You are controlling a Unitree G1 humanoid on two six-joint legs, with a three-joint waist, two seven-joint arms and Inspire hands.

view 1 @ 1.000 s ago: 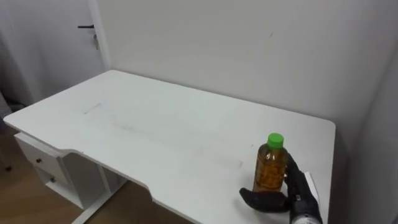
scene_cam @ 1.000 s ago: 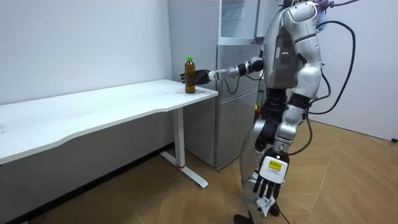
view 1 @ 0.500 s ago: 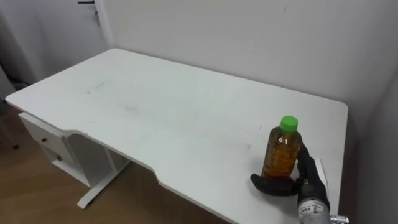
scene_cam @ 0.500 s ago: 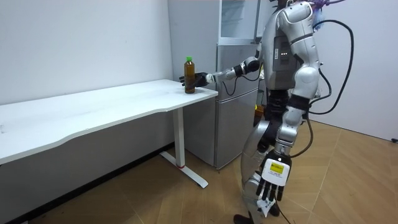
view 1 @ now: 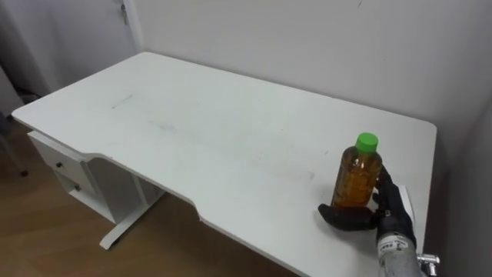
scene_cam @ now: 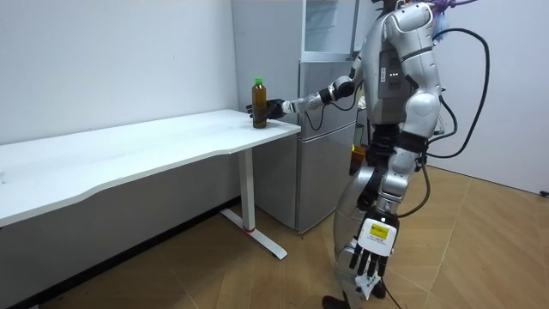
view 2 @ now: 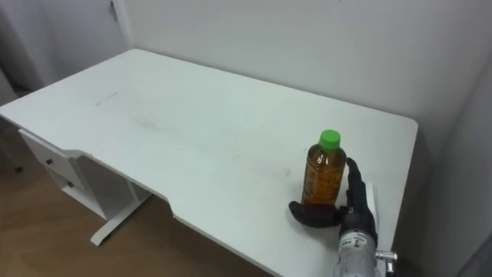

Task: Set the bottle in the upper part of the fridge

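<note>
Black fingers of the robot's right hand [view 1: 390, 217] are open beside the foot of a clear plastic bottle of amber liquid with a green cap [view 1: 357, 181]. The thumb reaches across the near side and the fingers are straight along the right side. The right arm is stretched forward at chest height from where the robot stands, at the end of a long white surface [view 1: 231, 131] and in front of a grey fridge [scene_cam: 313, 172]. The bottle stands upright near the surface's right-hand far corner, its base on the top and within the open hand. The left hand [scene_cam: 371, 256] hangs low beside the robot's leg with its fingers loose and straight, holding nothing.
</note>
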